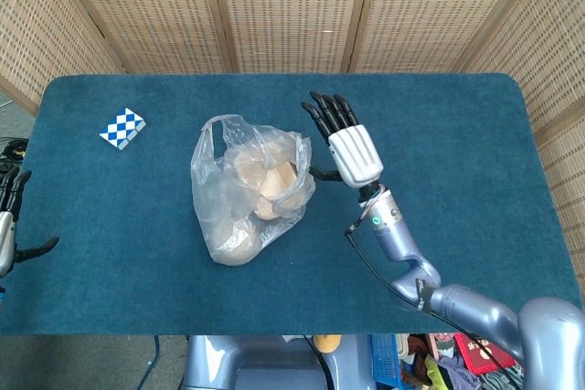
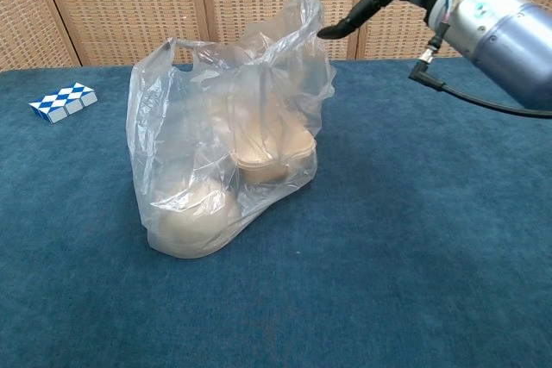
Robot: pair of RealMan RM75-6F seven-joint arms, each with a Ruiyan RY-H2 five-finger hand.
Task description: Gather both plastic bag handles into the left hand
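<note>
Plastic bag [image 1: 249, 191] stands mid-table, both handles loose and upright. Right hand [image 1: 343, 139] just beside its right handle, fingers spread, holding nothing, likely placed to lift it. Left hand [image 1: 9, 218] waits at table's left edge, fingers apart, empty

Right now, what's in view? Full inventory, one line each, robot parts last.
clear plastic bag: 1, transparent, standing left of the table's centre, both handles free at the top, nothing gripping them
beige food containers: at least two pale shapes inside the bag, exact count unclear through the plastic
blue-and-white checkered block: 1, far left part of the table, apart from the bag
blue carpet-covered table: 1, dark blue, under everything
woven rattan screen panels: tan, behind the table
left hand: 1, black fingers, at the table's left edge, partly out of frame, holding nothing
right hand: 1, white back with black fingers spread, just right of the bag's top, holding nothing
</note>
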